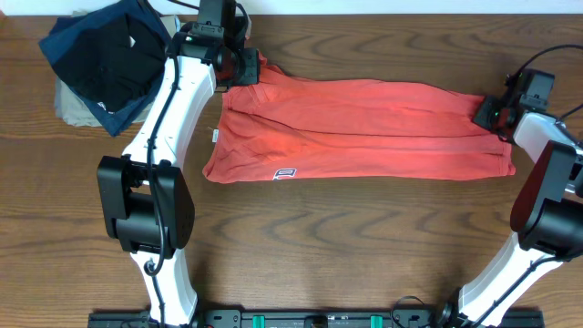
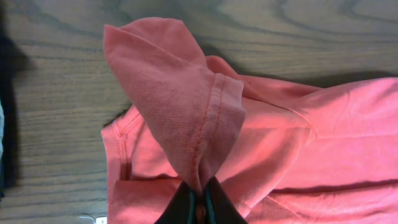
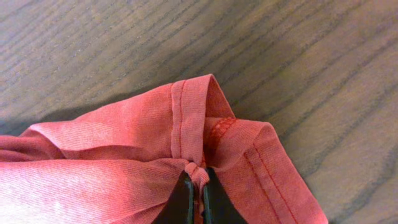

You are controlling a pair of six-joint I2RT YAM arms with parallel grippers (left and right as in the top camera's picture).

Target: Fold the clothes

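The coral-red T-shirt (image 1: pixel 364 132) lies stretched left to right across the wooden table, folded lengthwise, with a bit of its lettering showing at the front edge and a small white label at the left edge. My left gripper (image 1: pixel 239 66) is shut on a sleeve at the shirt's far-left corner; the left wrist view shows the jaws (image 2: pixel 199 202) pinching the hemmed fabric (image 2: pixel 186 112). My right gripper (image 1: pixel 492 114) is shut on the shirt's right end; the right wrist view shows the jaws (image 3: pixel 198 190) clamping a bunched hem (image 3: pixel 186 124).
A pile of black and navy garments (image 1: pixel 109 59) over a khaki-beige one (image 1: pixel 68 105) sits at the far-left corner, close to my left arm. Bare wood table (image 1: pixel 364 246) stretches in front of the shirt.
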